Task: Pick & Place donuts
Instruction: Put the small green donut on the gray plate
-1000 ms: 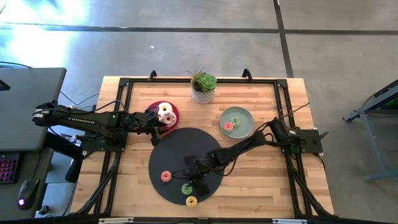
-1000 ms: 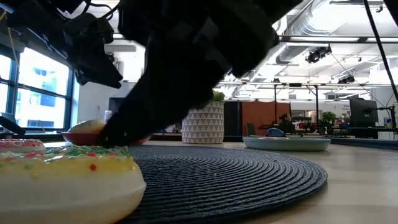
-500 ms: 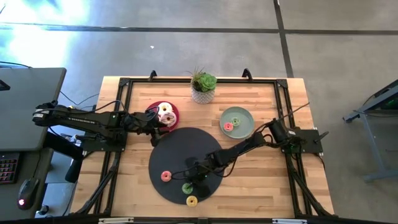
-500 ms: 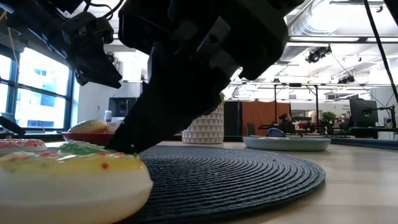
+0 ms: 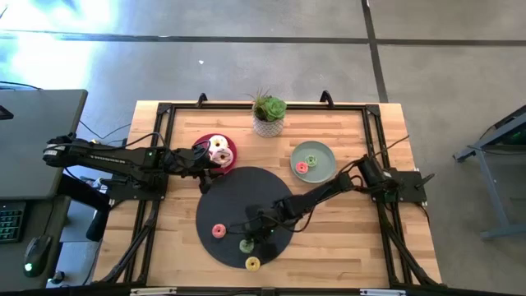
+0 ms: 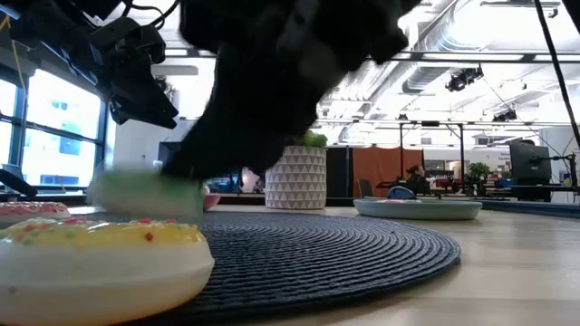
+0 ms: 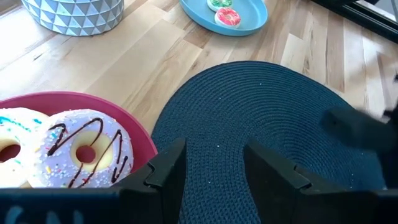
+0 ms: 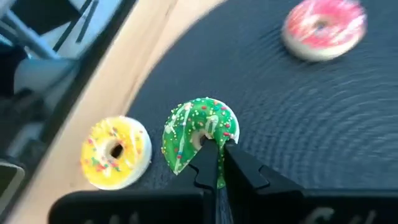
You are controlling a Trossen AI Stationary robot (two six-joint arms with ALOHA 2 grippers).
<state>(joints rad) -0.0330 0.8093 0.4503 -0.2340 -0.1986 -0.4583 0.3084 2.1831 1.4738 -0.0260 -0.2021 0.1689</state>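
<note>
My right gripper is shut on a green-frosted mini donut low over the near part of the black mat. The donut shows blurred in the low view. A yellow mini donut and a pink-red one lie flat on the mat beside it. My left gripper is open and empty, over the red plate's near rim. That plate holds larger donuts, one pink-sprinkled. The sage-green plate holds a red mini donut and a green one. My right gripper pinches the green donut's ring wall between its two fingers, on the side nearest the gripper. The fingers come slanting down from the table's right side. The donut sits tilted in the hold, and the low view shows it raised off the mat.
A potted plant in a white patterned pot stands at the table's far edge between the two plates. Bare wood lies right of the mat. A black frame runs around the table top.
My right gripper has risen a little from the mat with the green donut. The donut lay flat behind the yellow one and is now tilted and lifted. The yellow and pink-red donuts stay on the mat.
</note>
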